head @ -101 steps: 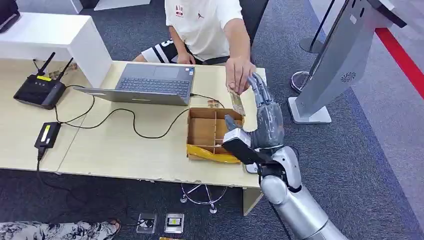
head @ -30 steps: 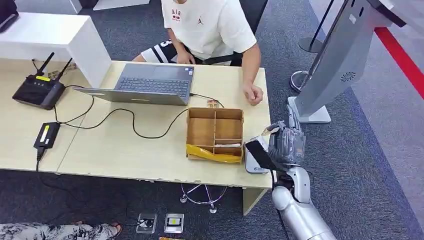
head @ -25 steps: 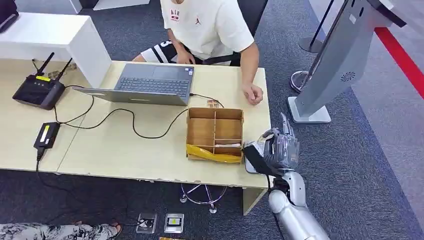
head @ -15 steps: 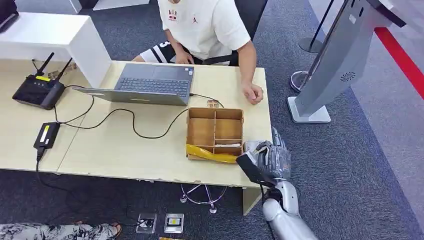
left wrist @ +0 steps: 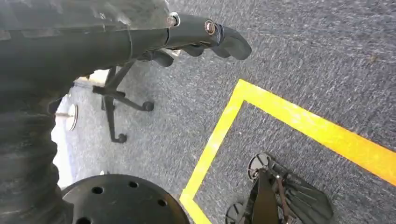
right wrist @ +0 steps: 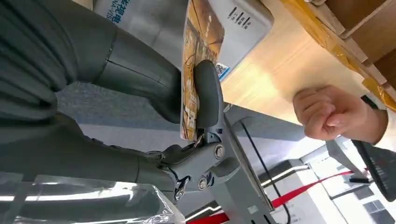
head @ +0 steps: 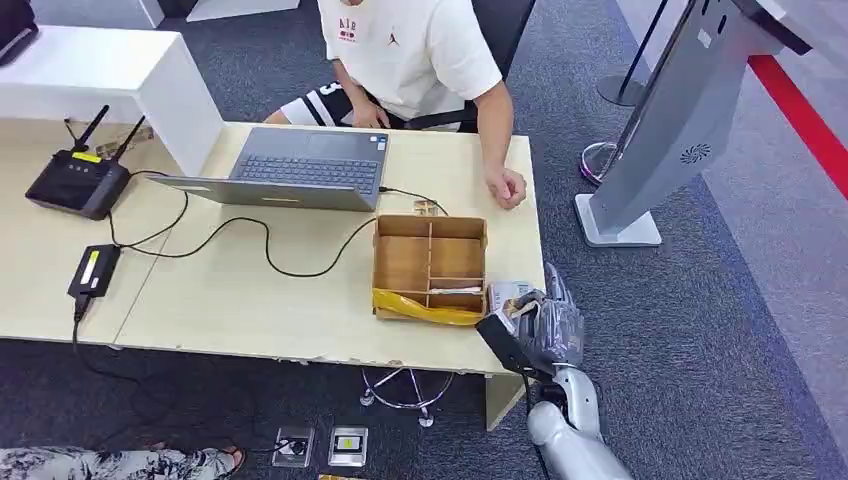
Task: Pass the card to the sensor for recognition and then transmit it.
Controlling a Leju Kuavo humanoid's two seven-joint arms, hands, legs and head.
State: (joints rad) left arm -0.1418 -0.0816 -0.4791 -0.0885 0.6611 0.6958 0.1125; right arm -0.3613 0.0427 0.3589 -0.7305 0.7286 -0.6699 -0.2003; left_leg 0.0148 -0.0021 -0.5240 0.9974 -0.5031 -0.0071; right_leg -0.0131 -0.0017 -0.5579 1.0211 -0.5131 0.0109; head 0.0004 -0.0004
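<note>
My right hand [head: 545, 322] hovers at the table's front right corner and pinches an orange-brown patterned card [right wrist: 190, 70] between its thumb [right wrist: 208, 93] and fingers. The card stands on edge just over the grey card sensor [right wrist: 236, 23], a flat box with printed text; whether they touch I cannot tell. In the head view the sensor [head: 503, 293] peeks out beside the hand, right of the cardboard box. My left hand [left wrist: 187, 35] hangs over the grey carpet with nothing in it, its fingers loosely extended.
A compartmented cardboard box [head: 430, 262] with yellow tape sits left of the sensor. A seated person rests a fist [head: 508, 187] on the table [head: 250, 300] behind it. A laptop [head: 300, 165], router [head: 78, 180] and cables lie further left. A grey kiosk [head: 680, 120] stands to the right.
My right hand has taken the card from the person, drawn back toward me and lowered it over the sensor. The person's hand now rests as a fist on the table.
</note>
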